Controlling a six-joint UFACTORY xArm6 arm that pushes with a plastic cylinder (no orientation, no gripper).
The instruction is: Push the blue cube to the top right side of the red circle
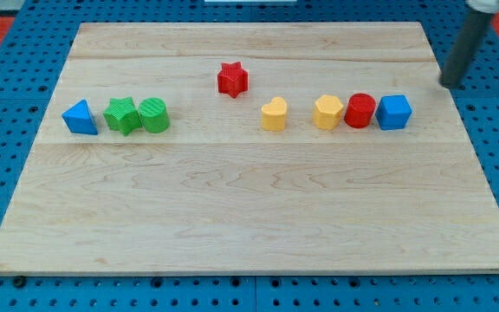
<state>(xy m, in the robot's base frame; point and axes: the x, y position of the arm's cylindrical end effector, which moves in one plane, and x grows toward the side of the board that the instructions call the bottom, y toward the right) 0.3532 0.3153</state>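
Camera view: a pale wooden board lay on blue pegboard; one view only.
Blue cube: sat at the view's right, touching the red circle on its right side.
My tip: a bare rod with no claw, holding nothing; up-right of the cube, apart.
Handling: likely light, rigid, smooth plastic; push its lower face.

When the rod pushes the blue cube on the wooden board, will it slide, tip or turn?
The blue cube looks squat and rigid, so it probably slides rather than tips. The wooden board seems smooth. Off-centre contact from my tip may rotate it; it touches the red circle, which could shift.
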